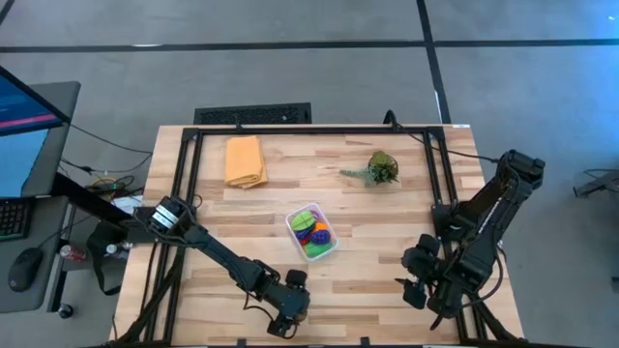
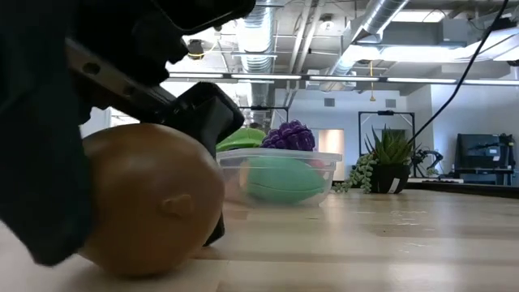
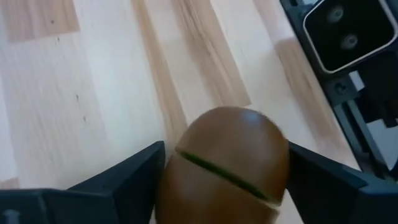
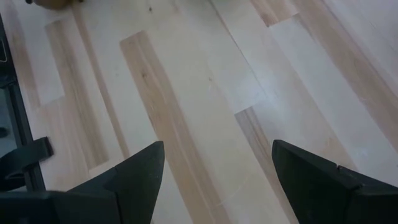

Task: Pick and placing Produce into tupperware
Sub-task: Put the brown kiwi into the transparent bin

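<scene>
Grey floor point(image 1: 290, 77) crossed by dark lines around a pale wood table point(image 1: 387, 217). Off the left side, a desk with monitor point(image 1: 19, 126), keyboard point(image 1: 12, 217) and mouse point(image 1: 24, 269). Overhead, exposed silver ducts point(image 2: 381, 24) and strip lights point(image 2: 340, 79). Far back, white wall point(image 2: 442, 122), another screen point(image 2: 485, 154).

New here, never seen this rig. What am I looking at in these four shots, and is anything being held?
Two robot arms work at a wooden table. One camera looks straight down, one sits at table height, and one rides on each wrist. On the table: a clear tupperware already holding toy produce, an orange cloth and a plant sprig. The left gripper, near the front edge, straddles a brown toy fruit resting on the wood; whether it is gripped yet is unclear. The right gripper waits open and empty over bare wood.
</scene>
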Robot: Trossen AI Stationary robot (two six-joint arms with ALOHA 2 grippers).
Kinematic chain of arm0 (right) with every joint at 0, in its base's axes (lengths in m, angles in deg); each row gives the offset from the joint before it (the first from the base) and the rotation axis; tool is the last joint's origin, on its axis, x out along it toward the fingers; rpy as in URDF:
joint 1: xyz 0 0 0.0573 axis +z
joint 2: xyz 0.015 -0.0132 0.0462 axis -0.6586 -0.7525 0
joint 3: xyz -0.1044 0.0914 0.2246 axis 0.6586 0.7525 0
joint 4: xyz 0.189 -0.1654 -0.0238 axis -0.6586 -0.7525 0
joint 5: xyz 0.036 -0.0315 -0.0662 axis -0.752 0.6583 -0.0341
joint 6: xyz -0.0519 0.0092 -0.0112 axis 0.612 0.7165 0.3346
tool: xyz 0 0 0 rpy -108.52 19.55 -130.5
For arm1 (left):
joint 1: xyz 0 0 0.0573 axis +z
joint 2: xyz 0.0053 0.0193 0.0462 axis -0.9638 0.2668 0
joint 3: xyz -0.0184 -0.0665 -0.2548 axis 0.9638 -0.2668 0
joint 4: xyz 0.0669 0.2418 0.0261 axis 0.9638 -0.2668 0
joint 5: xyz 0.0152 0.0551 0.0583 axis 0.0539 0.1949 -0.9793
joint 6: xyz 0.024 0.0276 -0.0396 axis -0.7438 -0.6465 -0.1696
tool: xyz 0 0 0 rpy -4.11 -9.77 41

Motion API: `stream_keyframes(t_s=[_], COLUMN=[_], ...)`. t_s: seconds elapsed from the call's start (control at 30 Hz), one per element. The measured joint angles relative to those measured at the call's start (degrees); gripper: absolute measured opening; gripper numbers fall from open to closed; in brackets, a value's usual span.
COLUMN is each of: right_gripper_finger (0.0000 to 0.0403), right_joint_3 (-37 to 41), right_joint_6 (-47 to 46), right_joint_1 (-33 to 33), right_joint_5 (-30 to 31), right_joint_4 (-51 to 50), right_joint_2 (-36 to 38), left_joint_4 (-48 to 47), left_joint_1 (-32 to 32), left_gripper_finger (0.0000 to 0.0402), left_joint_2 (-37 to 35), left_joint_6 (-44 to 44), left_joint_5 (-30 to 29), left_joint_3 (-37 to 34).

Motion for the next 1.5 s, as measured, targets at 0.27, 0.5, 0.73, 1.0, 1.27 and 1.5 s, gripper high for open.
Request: stream_keyframes(t_s=[0.27, 0.5, 0.73, 1.0, 1.27, 1.5], right_gripper_finger=[0.0322, 0.0322, 0.0322, 0.0322, 0.0322, 0.0322], right_joint_3=[0.0, 0.0, 0.0, 0.0, 0.0, 0.0], right_joint_6=[0.0, 0.0, 0.0, 0.5, 1.5, 2.1], right_joint_1=[0.0, 0.0, 0.0, 0.0, 0.0, 0.0], right_joint_5=[0.0, 0.0, 0.1, 0.9, 0.9, 0.9], right_joint_4=[0.0, 0.0, 0.0, 0.0, 0.0, 0.0], right_joint_2=[0.0, 0.0, 0.0, 0.0, 0.0, 0.0], left_joint_4=[-0.7, -4.4, -9.8, -16.9, -26.5, -35.5], left_joint_1=[0.0, 0.0, 0.1, 1.9, 4.8, 9.0], left_gripper_finger=[0.0242, 0.0249, 0.0247, 0.0245, 0.0245, 0.0245], left_joint_2=[0.0, 0.0, 0.0, 0.0, 0.0, 0.0], left_joint_6=[1.0, 1.2, 0.3, -1.8, -5.2, -6.9], left_joint_5=[0.4, 0.2, 0.0, -0.3, -3.2, -7.2], left_joint_3=[0.5, 3.1, 6.9, 12.7, 17.7, 22.1])
